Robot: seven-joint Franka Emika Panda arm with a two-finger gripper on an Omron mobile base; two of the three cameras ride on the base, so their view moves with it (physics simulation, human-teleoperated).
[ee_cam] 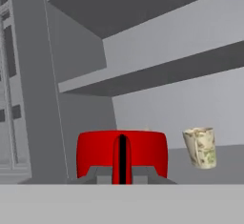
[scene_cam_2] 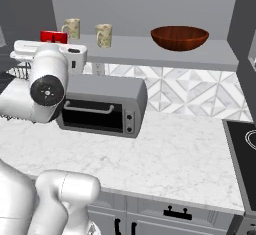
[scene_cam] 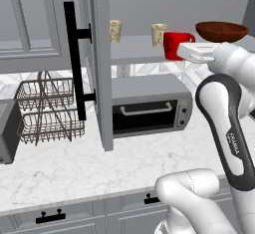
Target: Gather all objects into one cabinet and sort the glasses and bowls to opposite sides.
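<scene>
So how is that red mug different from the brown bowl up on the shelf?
The red mug is bright red, tall and narrow with a handle; the brown bowl is dark reddish-brown, wide and shallow, without one. The mug is held in front of the shelf's left by the gripper; the bowl stands alone toward the right. Both are glossy and upright.

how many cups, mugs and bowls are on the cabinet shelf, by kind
beige patterned cups: 2
red mug: 0
reddish-brown bowl: 1
total: 3
</scene>
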